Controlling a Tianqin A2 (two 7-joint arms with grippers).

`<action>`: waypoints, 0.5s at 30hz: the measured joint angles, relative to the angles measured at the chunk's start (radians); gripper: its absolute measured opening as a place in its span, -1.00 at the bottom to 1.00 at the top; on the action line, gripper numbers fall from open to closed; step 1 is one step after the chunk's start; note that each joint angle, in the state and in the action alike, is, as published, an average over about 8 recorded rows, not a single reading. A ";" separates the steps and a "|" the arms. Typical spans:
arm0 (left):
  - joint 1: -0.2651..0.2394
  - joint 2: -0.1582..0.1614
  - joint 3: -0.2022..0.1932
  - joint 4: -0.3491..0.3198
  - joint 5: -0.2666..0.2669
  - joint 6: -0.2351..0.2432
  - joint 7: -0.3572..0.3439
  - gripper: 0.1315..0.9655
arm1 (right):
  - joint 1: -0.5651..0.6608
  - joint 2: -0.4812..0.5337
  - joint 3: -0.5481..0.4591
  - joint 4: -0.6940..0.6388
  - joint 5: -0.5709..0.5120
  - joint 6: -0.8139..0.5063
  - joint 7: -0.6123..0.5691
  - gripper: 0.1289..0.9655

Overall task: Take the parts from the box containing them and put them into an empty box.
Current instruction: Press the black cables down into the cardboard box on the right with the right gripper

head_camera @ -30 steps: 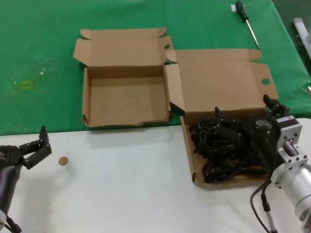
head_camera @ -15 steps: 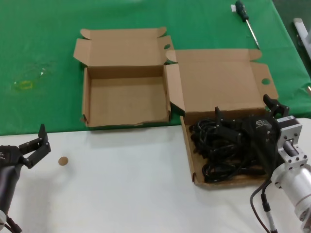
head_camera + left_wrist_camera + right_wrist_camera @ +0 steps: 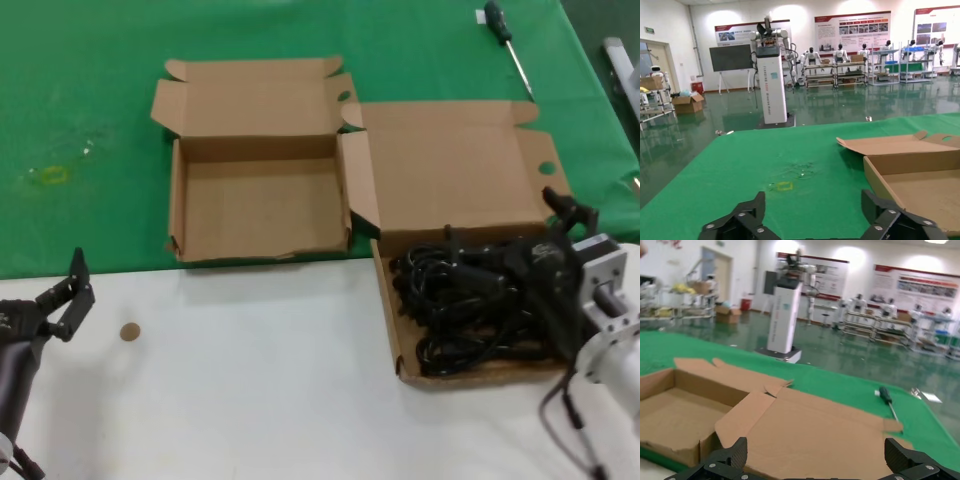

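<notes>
Head view: cords piled in the larger box, right end effector over them.

The parts lie tangled in the box containing them, at the counter's near right. The right end effector sits spread just above the pile's far side, pinching nothing. The empty box stands just to its left, flaps touching. The left end effector, fingers spread, hovers well apart at the near left. A screwdriver lies far back.

Both boxes, the empty box and the box containing them, are matt brown cardboard. The parts look like black rubbery plastic. The counter is smooth white at 6 o'clock, with green cloth beyond.
</notes>
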 joint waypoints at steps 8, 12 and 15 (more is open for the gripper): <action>0.000 0.000 0.000 0.000 0.000 0.000 0.000 0.12 | 0.042 0.212 0.011 0.013 -0.002 -0.147 0.015 1.00; 0.000 0.000 0.000 0.000 0.000 0.000 0.000 0.06 | 0.071 0.325 0.020 0.027 0.002 -0.260 0.021 1.00; 0.000 0.000 0.000 0.000 0.000 0.000 0.000 -0.14 | 0.096 0.405 0.015 0.036 0.005 -0.351 0.026 1.00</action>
